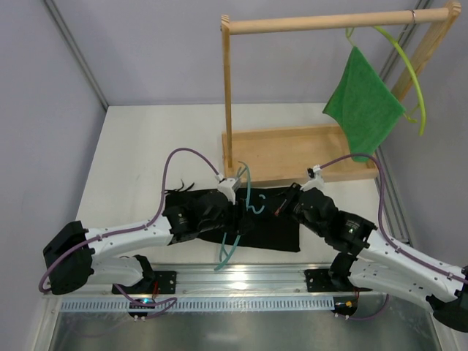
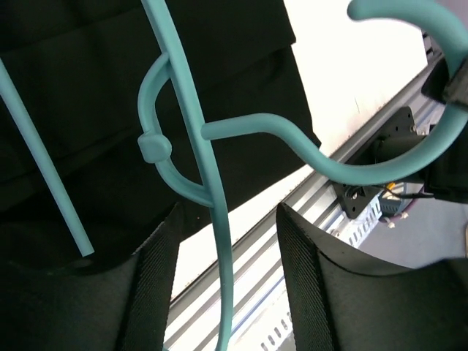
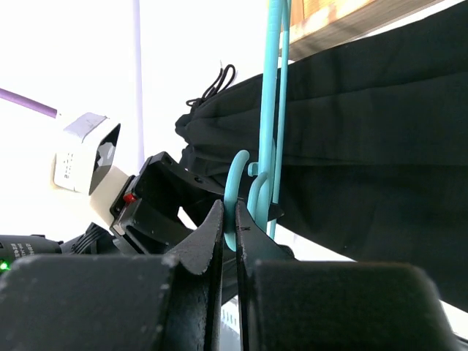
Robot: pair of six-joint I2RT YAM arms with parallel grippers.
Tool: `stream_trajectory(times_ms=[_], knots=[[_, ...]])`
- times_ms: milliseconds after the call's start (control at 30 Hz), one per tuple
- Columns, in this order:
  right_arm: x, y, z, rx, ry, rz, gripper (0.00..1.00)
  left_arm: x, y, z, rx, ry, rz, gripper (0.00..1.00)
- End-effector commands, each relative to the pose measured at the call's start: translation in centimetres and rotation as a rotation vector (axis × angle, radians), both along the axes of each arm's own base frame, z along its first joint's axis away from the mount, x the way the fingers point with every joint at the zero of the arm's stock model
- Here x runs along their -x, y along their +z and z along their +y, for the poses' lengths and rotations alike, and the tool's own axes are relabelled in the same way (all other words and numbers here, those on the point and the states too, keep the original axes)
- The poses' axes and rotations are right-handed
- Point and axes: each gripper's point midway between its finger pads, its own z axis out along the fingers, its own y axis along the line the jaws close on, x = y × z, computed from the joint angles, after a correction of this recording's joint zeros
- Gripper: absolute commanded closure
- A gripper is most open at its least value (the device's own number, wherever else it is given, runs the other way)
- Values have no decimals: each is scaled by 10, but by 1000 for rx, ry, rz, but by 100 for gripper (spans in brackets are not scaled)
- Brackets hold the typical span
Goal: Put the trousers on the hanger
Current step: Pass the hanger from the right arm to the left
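Under both claws, black unmarked trousers (image 1: 274, 219), folded flat on the table, partly hidden by the arms. Above them, thin teal hanger (image 1: 247, 191), hook pinched in the closed right gripper (image 3: 229, 208). Left gripper (image 2: 227, 212) parted wide, straddling one hanger arm without gripping. Marks on white wrist block (image 3: 80, 157) too small to read.

Green cloth (image 1: 363, 104) hangs from yellow-green hanger (image 1: 410, 69) on wooden rack (image 1: 322, 23)
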Motion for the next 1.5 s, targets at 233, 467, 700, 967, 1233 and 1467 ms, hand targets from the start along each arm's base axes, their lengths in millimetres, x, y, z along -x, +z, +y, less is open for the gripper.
stream_trajectory(times_ms=[233, 467, 700, 967, 1233, 1467], knots=[[-8, 38, 11, -49, -53, -75, 96, -7, 20, -4, 69, 67, -3, 83], [-5, 31, 14, 88, 39, -119, 84, 3, 44, -16, 283, 59, 50, 100], [4, 23, -1, 150, 69, -143, 27, 4, 61, -15, 459, 86, 128, 100], [0, 9, -35, 278, 53, -207, 27, -5, 45, 5, 494, 197, 197, 100], [-22, -62, -60, 307, 59, -66, 26, -6, 30, 21, 468, 262, 208, 100], [-23, -116, -93, 342, -18, 102, 26, -3, 22, 36, 489, 301, 211, 100]])
